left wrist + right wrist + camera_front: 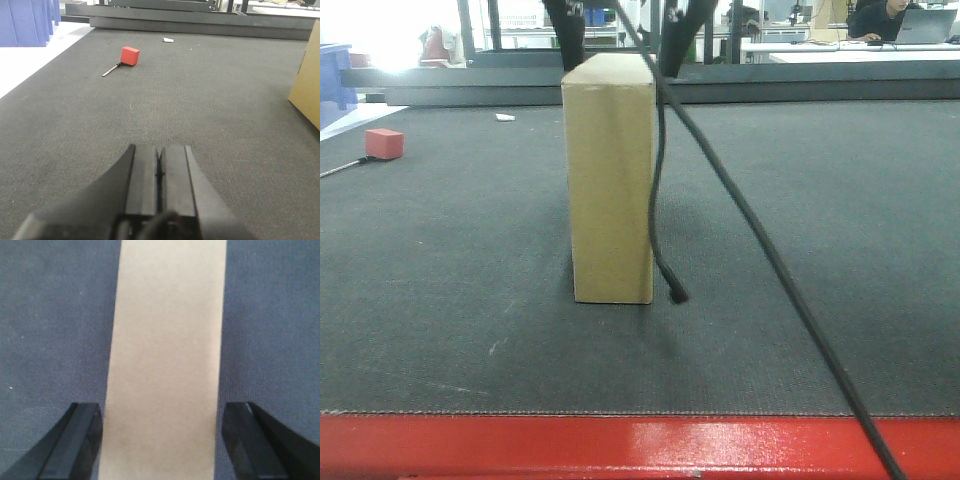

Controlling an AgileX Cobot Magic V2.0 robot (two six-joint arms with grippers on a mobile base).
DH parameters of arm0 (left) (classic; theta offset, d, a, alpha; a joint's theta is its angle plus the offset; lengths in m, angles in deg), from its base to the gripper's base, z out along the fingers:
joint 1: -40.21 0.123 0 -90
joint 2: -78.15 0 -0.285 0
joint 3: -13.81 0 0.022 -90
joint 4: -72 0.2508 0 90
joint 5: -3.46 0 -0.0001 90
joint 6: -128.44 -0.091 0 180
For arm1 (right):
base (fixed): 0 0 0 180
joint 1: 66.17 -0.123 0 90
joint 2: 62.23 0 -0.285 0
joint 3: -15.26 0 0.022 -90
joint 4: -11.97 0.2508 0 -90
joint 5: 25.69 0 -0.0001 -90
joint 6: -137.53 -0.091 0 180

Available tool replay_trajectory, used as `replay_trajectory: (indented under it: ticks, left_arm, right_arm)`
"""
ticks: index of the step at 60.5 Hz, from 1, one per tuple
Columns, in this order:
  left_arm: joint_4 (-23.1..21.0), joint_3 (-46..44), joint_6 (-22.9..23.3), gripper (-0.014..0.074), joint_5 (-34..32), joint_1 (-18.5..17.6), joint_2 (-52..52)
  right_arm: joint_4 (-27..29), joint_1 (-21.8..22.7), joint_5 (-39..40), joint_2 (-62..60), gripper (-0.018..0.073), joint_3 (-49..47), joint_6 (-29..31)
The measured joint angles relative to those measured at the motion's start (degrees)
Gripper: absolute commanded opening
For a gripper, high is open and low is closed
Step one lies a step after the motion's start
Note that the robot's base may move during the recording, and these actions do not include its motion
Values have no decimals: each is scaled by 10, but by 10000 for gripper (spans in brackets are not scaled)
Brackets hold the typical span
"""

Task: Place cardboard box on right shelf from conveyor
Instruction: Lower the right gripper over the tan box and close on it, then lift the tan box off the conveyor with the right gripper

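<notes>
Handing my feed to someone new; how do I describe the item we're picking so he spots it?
Find the dark grey textured conveyor belt with the glossy red frame edge. Near its middle stands a tall, narrow, plain tan cardboard box. Its only blocky neighbour, a small red cube far left, is much shorter.

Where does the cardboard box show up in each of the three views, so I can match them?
Exterior front: cardboard box upright, just left of centre.
Left wrist: cardboard box corner only, at the right edge.
Right wrist: cardboard box fills the centre strip, between the fingers of the open right gripper.
Shared landmark: the dark grey conveyor belt under it in all three.
</notes>
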Motion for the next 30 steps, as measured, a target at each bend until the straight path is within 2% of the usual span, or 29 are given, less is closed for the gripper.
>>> replay_trajectory:
  ticks: [18, 22, 30]
  left_arm:
    - [0, 0, 0, -116, 0, 0, 0]
    - [0, 0, 0, -116, 0, 0, 0]
    - [0, 0, 0, -116, 0, 0, 0]
  right_arm:
    - [7, 0, 26, 5, 577, 30, 0]
    - [8, 0, 26, 6, 529, 30, 0]
    - [9, 0, 26, 6, 356, 30, -1]
